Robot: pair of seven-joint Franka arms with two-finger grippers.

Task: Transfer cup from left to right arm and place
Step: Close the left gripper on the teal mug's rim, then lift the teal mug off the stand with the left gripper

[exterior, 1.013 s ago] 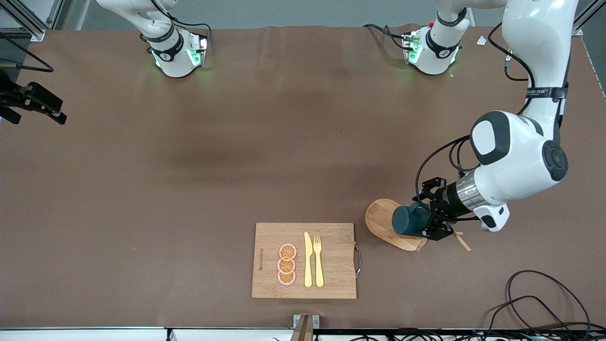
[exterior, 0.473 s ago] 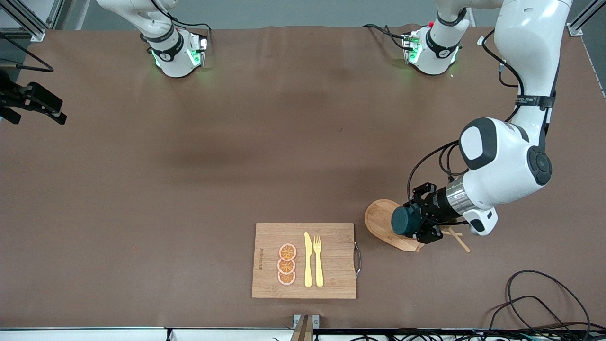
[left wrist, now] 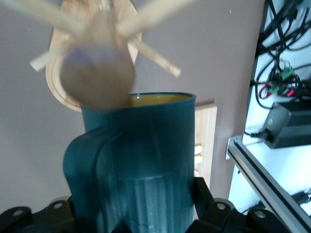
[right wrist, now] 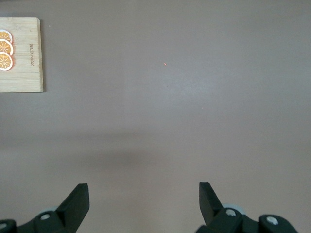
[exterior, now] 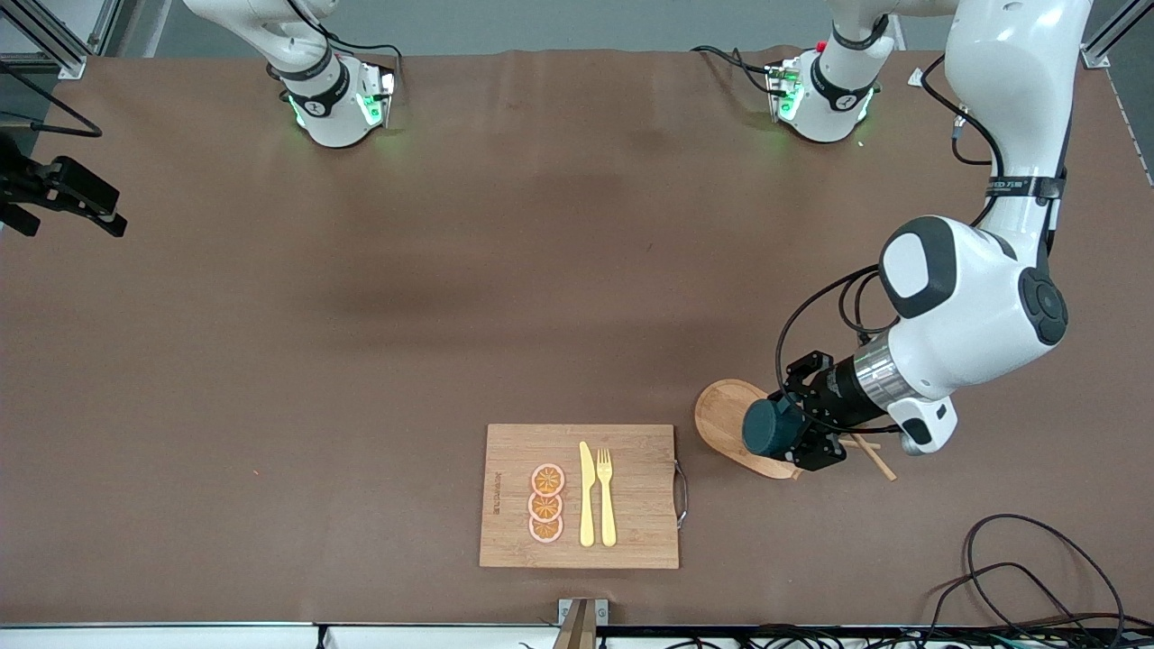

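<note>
The cup (exterior: 766, 426) is a dark teal ribbed mug with a loop handle. It lies on its side in my left gripper (exterior: 798, 433), held in the air over the round wooden base (exterior: 724, 410) of a stand with thin pegs (exterior: 873, 453). In the left wrist view the cup (left wrist: 141, 160) fills the space between the black fingers (left wrist: 206, 204), and its yellow-brown inside shows at the rim. My right gripper (right wrist: 143, 196) is open and empty, high over bare brown table. It shows at the left edge of the front view.
A bamboo cutting board (exterior: 631, 532) with three orange slices (exterior: 546, 503), a yellow knife (exterior: 587, 494) and a yellow fork (exterior: 606, 496) lies near the front camera. Cables (exterior: 1037, 577) lie at the left arm's end. My black right gripper sticks in at the right arm's end.
My left gripper and the cup have shifted slightly toward the cutting board, over the wooden base. The left arm's elbow has swung a little.
</note>
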